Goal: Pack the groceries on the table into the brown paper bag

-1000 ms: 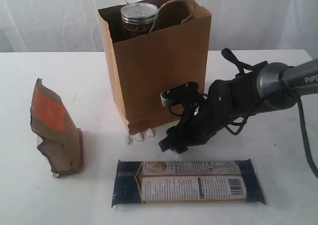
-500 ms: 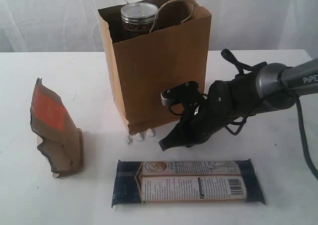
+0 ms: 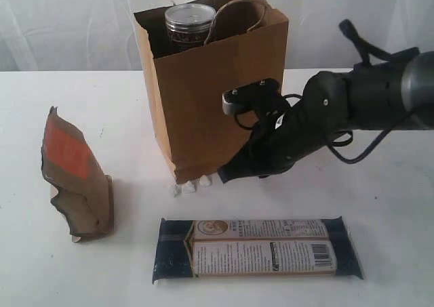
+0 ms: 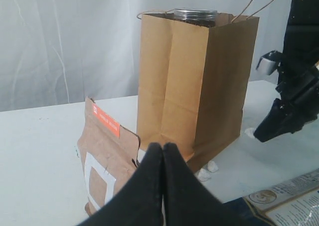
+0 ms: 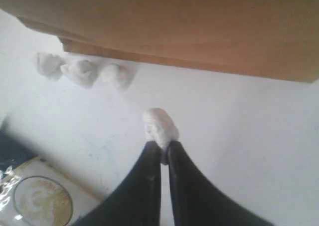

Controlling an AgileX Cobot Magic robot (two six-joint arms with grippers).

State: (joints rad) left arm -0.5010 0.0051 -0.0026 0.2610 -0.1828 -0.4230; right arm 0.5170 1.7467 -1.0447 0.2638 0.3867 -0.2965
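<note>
**Clerk:** Exterior view first?

**Inspector:** The brown paper bag (image 3: pixel 217 110) stands upright on the table (image 3: pixel 380 239), with a lidded round container (image 3: pixel 190 21) showing at its mouth. The long navy packet (image 3: pixel 258 248) lies flat in front of it. Its long axis runs left to right, parallel to the bag's front face. The orange-brown pouch (image 3: pixel 74 178) stands well apart on the left. The right gripper (image 3: pixel 226 175) is low at the bag's foot, just beside the white lumps (image 3: pixel 191 185).

**Clerk:** Left wrist view?

**Inspector:** The left gripper (image 4: pixel 162 153) is closed and empty, and the pouch sits beyond its tips.

**Clerk:** Right wrist view?

**Inspector:** The jaws are closed, pinching a white lump (image 5: pixel 160 126). That is a grocery.

**Clerk:** Hazards?

**Inspector:** In my judgement, the arm sits close to the bag's wall, so a sideways sweep could shove or tip the bag. If the packet is carried flat, it would likely catch the rim or handles. It needs turning end-down.
</note>
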